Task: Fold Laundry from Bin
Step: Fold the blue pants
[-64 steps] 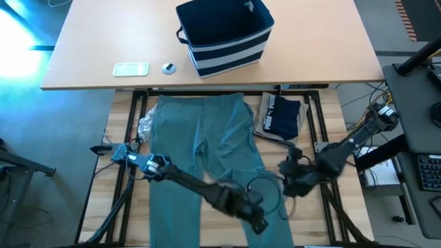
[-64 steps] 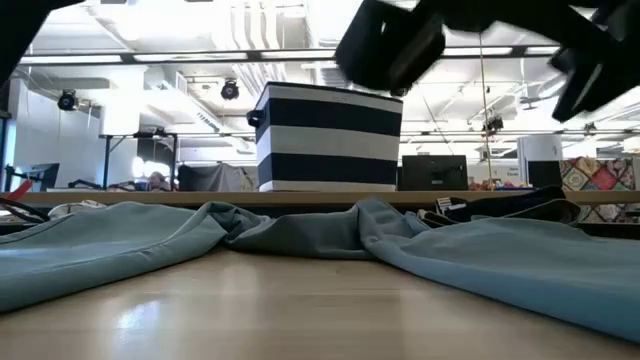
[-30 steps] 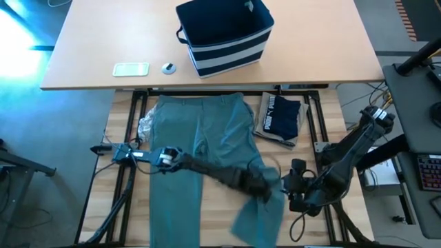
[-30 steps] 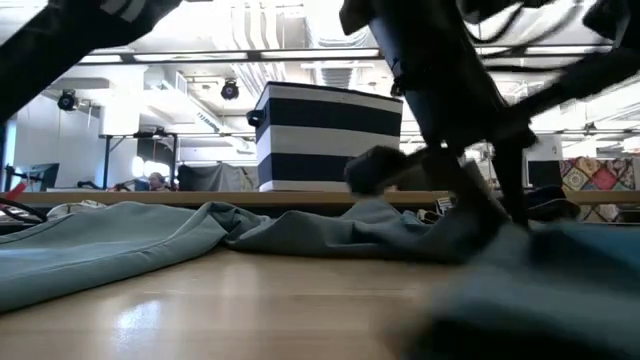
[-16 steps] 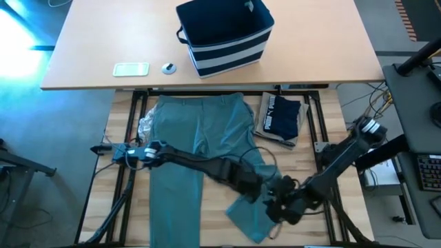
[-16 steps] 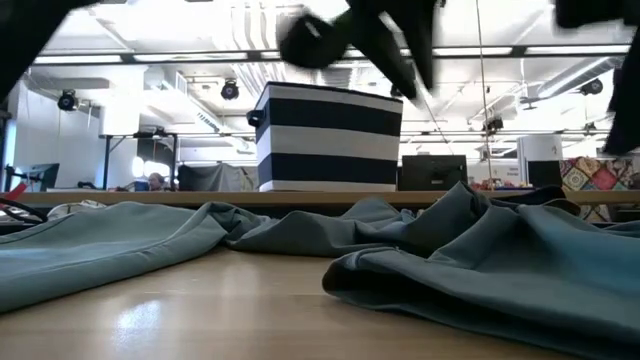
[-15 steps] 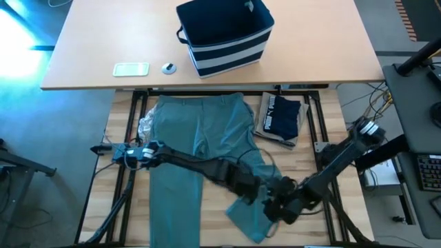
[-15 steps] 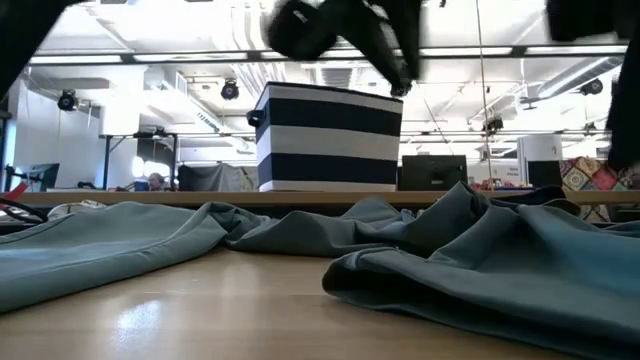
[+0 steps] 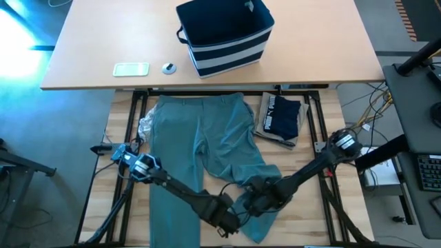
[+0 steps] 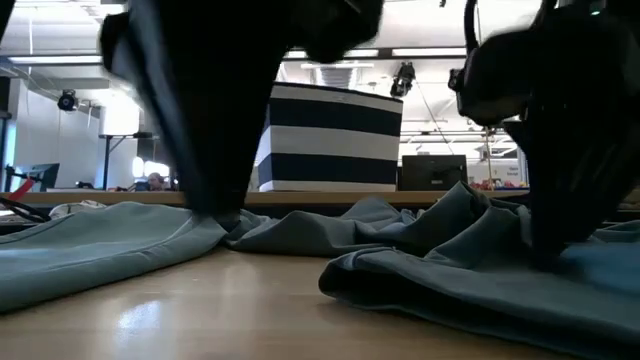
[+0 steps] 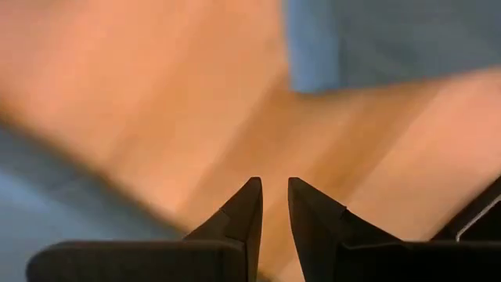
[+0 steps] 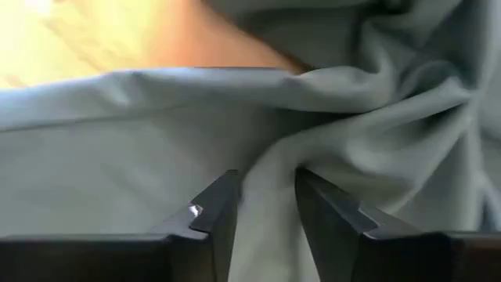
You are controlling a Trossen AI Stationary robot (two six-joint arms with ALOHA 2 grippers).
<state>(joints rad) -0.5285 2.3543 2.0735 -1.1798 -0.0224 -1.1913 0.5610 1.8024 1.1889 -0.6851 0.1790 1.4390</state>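
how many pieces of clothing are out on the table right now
3 seen: teal-green trousers spread mid-table, a folded navy garment with a tan one under it to their right. A crumpled pale thing at the left may be another; more may sit in the bin.

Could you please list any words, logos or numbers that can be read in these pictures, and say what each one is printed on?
"PUMA": white print on the dark navy garment lying beside the teal-green trousers; it is small, so the reading is likely but not certain.
The pale card on the far table near the striped bin: any marking is too small to read.
Nothing else legible in the low or wrist views.
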